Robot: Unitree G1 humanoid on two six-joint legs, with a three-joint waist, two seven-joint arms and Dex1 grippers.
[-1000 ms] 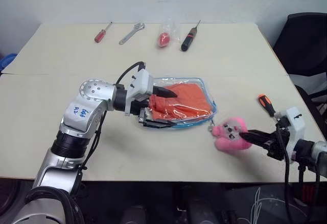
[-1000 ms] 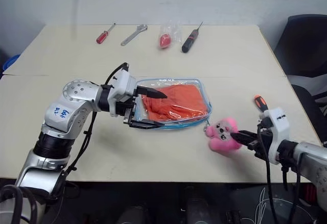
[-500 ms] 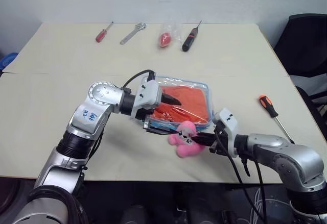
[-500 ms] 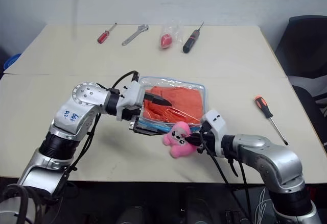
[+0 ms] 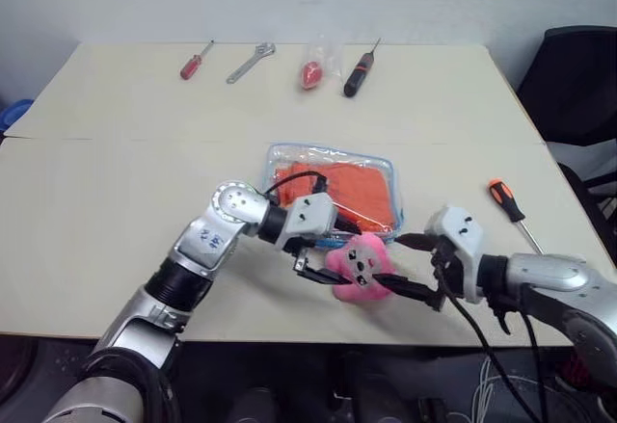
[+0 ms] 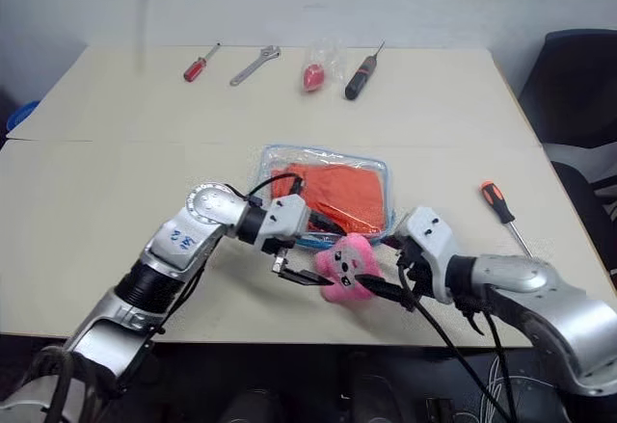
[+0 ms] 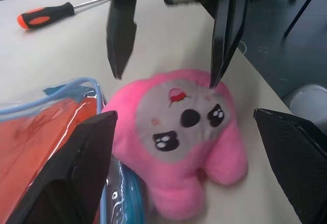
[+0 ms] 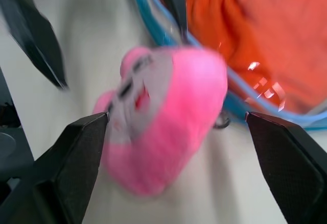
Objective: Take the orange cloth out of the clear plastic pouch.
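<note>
While both arms crowd the near edge of the pouch, here's what you're looking at, biggest thing first:

table point(image 5: 116, 182): nothing pins the pouch down, so any tug could slide the whole thing toward the edge instead of freeing the cloth.

pouch point(image 5: 386, 168): lies flat mid-table with the cloth inside. I can't tell if the zipper is open; if it's shut, you'd only be grabbing plastic.

cloth point(image 5: 362, 187): all of it is in the pouch, just beyond the left gripper.

charm point(image 5: 359, 267): pink plush, sitting just beside the pouch's near edge, right between your two grippers. My guess is you'll pinch this on purpose with the left gripper.

left gripper point(image 5: 314, 257): fingers wide, holding nothing, straddling the charm.

right gripper point(image 5: 413, 267): also spread wide, empty, fingertips near the charm. Grippers are close enough that they could clash.
</note>
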